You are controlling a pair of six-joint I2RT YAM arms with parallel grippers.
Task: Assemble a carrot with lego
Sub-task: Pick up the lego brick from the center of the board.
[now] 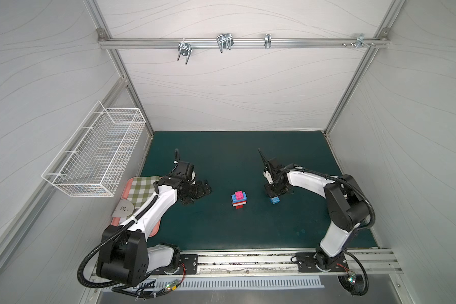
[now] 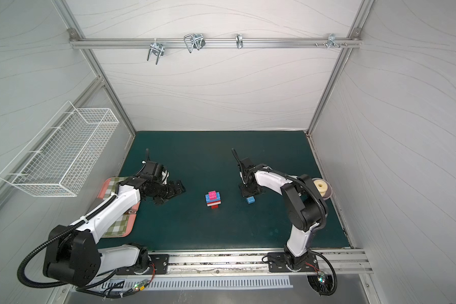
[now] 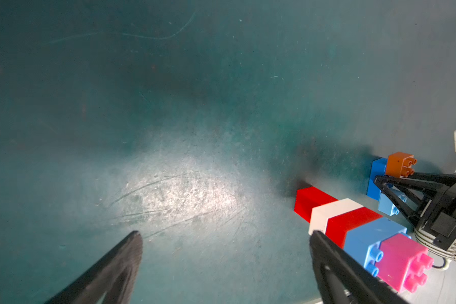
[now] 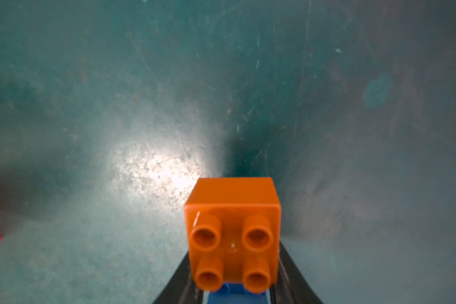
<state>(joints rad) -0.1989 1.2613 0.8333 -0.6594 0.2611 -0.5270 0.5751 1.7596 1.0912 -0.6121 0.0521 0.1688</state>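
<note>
The far half of the green mat (image 1: 234, 152) lies bare, as does the near strip before the arm bases. At mid-mat the carrot stack (image 1: 239, 199) stands alone, with an open lane of mat on each side. The wide-spread left gripper (image 1: 204, 189) bounds one lane. The right gripper (image 1: 273, 194), pressed on the orange brick (image 4: 233, 231) above the blue bricks (image 1: 274, 200), bounds the other. A tray (image 2: 103, 190) fills the mat's edge by the left arm, and a bowl (image 2: 328, 196) sits behind the right arm.
</note>
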